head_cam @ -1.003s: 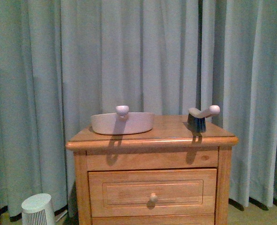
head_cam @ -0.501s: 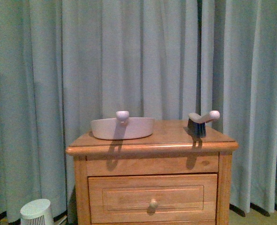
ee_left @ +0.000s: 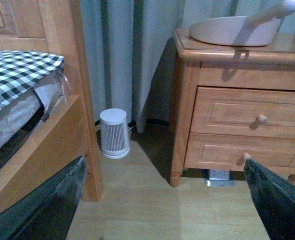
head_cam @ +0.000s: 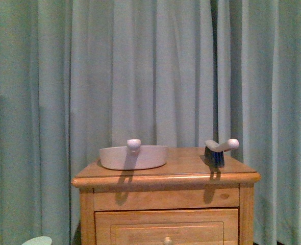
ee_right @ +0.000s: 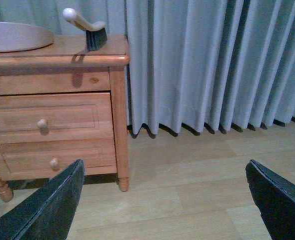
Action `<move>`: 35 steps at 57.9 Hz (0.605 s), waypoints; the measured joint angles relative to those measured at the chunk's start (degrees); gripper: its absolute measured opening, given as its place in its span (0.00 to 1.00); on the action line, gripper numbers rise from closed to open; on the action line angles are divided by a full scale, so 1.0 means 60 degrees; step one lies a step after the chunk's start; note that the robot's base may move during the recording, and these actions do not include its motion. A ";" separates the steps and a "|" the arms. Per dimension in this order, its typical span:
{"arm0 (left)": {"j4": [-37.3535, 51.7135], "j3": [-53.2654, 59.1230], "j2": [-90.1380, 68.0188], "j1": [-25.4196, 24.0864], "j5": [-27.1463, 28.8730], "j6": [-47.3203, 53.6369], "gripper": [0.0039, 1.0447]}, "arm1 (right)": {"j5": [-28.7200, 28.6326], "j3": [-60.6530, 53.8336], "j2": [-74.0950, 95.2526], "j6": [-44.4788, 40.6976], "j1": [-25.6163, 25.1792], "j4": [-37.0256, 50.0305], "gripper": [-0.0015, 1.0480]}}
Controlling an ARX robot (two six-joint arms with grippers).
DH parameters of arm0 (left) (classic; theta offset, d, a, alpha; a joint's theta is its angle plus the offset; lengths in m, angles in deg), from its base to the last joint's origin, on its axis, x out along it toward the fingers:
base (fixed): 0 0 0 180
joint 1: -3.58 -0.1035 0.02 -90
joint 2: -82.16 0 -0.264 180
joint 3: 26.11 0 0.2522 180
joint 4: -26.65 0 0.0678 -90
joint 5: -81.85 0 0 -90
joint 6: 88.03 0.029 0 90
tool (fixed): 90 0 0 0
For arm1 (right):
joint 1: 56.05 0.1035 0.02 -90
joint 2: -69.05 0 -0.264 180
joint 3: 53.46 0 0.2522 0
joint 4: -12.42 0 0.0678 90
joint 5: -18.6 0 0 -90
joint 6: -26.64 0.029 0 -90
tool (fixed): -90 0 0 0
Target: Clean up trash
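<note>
Front view is showing a wooden nightstand (head_cam: 166,191) standing before a pale curtain (head_cam: 140,76). A beige dustpan (head_cam: 133,156) is resting on its top toward the left. A hand brush (head_cam: 215,152) is sitting bristles-down toward the right, well apart from the pan. Neither arm is appearing in this view.

Left wrist view is showing the left gripper (ee_left: 163,162) with its jaws spread wide and nothing between them. It is hanging above the wooden floor (ee_left: 152,210), between a bed (ee_left: 17,75) with a checked cover and the nightstand. A small white ribbed canister (ee_left: 113,133) is standing on the floor near the curtain.

Right wrist view is showing the right gripper (ee_right: 165,162), likewise with jaws spread and carrying nothing, above the floor beside the nightstand.

Location of the trash: the crumpled paper wad is not appearing in any of the three views, so its position cannot be told.

Progress, as a judgement: no step is reading as done. Brush and dustpan are lying untouched, and both arms are carrying nothing. Locating the wad, collecting it and disposing of it are all remaining.
</note>
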State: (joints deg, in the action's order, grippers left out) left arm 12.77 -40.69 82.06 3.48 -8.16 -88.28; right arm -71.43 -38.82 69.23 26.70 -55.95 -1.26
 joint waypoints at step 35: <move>0.0000 0.0000 0.0000 0.0004 0.0000 0.0000 0.93 | 0.0000 0.0000 0.0000 0.0004 0.0000 0.0000 0.93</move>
State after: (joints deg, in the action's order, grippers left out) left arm 12.77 -40.69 82.06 3.50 -8.16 -88.28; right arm -71.43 -38.82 69.23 26.72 -55.95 -1.26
